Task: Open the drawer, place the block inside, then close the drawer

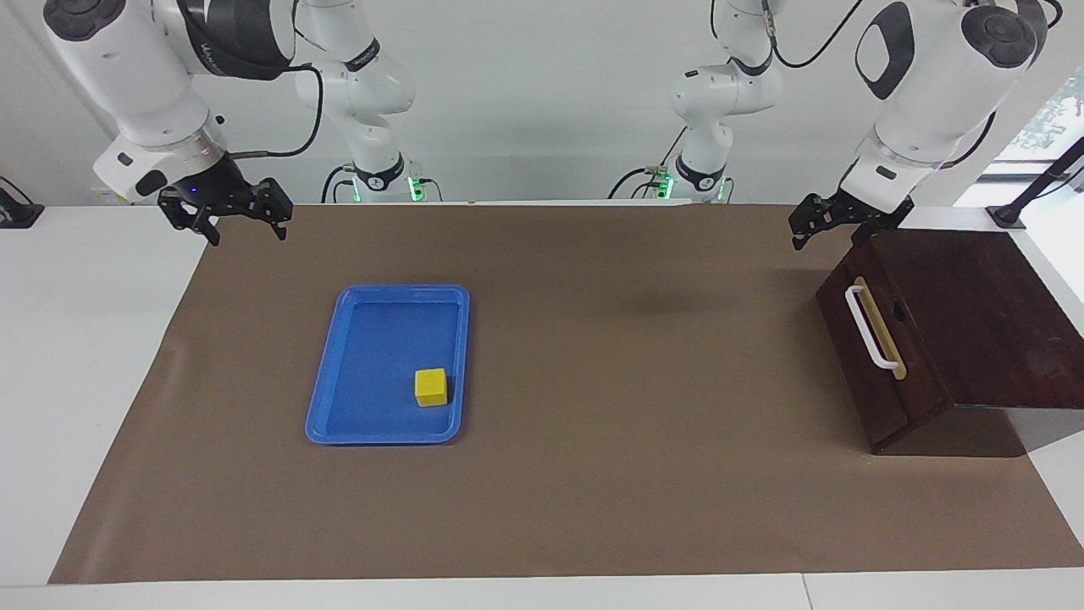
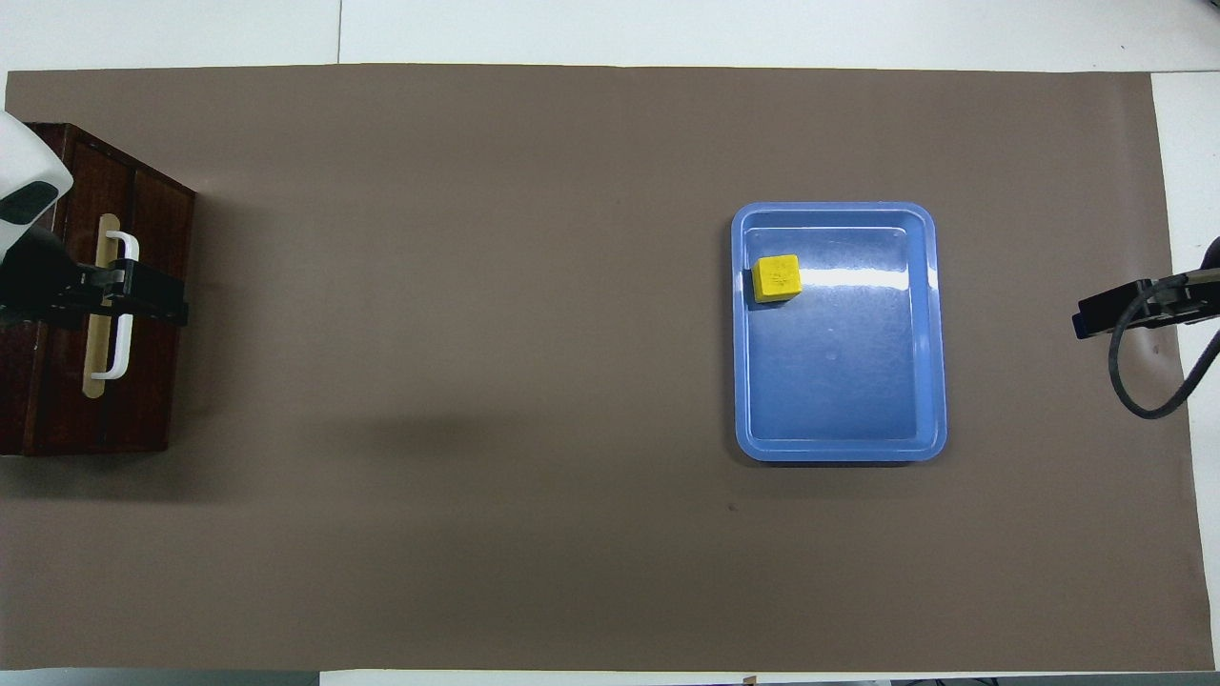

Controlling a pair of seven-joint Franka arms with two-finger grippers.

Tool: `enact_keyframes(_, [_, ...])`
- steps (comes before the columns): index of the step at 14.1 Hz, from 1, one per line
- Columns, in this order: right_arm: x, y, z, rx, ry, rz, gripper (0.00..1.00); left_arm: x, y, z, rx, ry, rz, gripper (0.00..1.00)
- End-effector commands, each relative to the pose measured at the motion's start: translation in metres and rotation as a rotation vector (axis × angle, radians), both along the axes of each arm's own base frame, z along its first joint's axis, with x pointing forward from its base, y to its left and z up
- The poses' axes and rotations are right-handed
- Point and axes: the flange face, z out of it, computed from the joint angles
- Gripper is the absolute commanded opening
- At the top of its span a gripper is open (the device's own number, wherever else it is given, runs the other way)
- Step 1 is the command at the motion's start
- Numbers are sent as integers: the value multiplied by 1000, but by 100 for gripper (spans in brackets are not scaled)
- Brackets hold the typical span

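The left hand [image 1: 820, 222] hangs with fingers spread and empty, above the corner of the shut drawer [image 1: 881, 356] at its end of the counter [image 1: 593, 508]. The right hand [image 1: 227, 216] hangs likewise spread over the counter's edge. The block [image 1: 431, 387] sits in the blue tray [image 1: 339, 373], well apart from the drawer.

From my station I see two glossy white jointed arms with rounded shells, dark grey caps on the joints and black bands at the links. Black cables loop along each. Green lights glow at both bases. Each wrist carries a black two-finger gripper, right [image 1: 246, 227] and left [image 1: 826, 222]; a small blue light shows on the right.
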Motion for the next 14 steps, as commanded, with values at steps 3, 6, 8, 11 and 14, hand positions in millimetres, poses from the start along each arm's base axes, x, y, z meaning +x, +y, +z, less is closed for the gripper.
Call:
enact_keyframes(3, [-5, -4, 4, -14, 4, 11, 100, -8, 2, 4, -9, -4, 2, 100])
enact_keyframes(6, [-4, -4, 5, -16, -4, 15, 100, -8, 2, 4, -9, -4, 2, 100])
enact_keyframes(8, [-4, -3, 5, -14, -4, 16, 100, -8, 2, 4, -9, -4, 2, 100])
enact_keyframes(11, [-5, -3, 3, -11, 6, 9, 100, -8, 2, 4, -9, -4, 2, 100])
enact_keyframes(14, [-9, 2, -4, 13, 18, -182, 100, -8, 2, 4, -9, -4, 2, 100])
